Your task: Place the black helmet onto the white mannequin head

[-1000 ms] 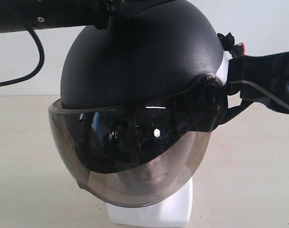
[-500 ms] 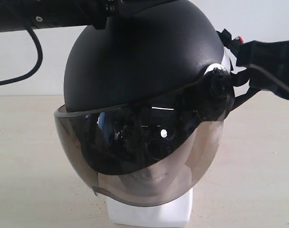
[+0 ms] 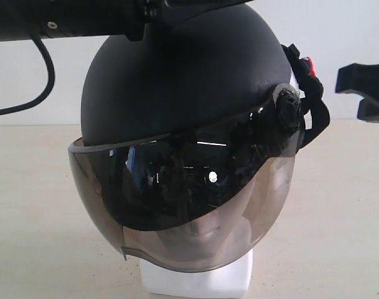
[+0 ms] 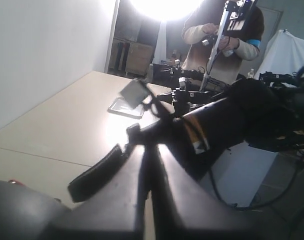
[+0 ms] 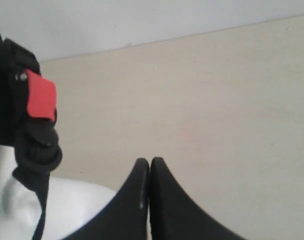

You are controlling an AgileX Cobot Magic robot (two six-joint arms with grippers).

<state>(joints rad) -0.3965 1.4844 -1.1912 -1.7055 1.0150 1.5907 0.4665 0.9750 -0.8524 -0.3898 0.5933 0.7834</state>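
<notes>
The right pincer [image 5: 150, 164] has its fingers pressed together on nothing and hangs near the black helmet [image 3: 183, 81], apart from its red-tabbed buckle [image 5: 41, 97]. The left pincer [image 4: 144, 145] is at the helmet's crown, fingers nearly together; whether they pinch anything cannot be told. The helmet sits over the white mannequin head [image 3: 198, 283], its visor [image 3: 195, 205] across the face, on the beige table [image 3: 40, 224].

Black helmet [image 3: 183, 81], white mannequin head [image 3: 198, 281]
</notes>
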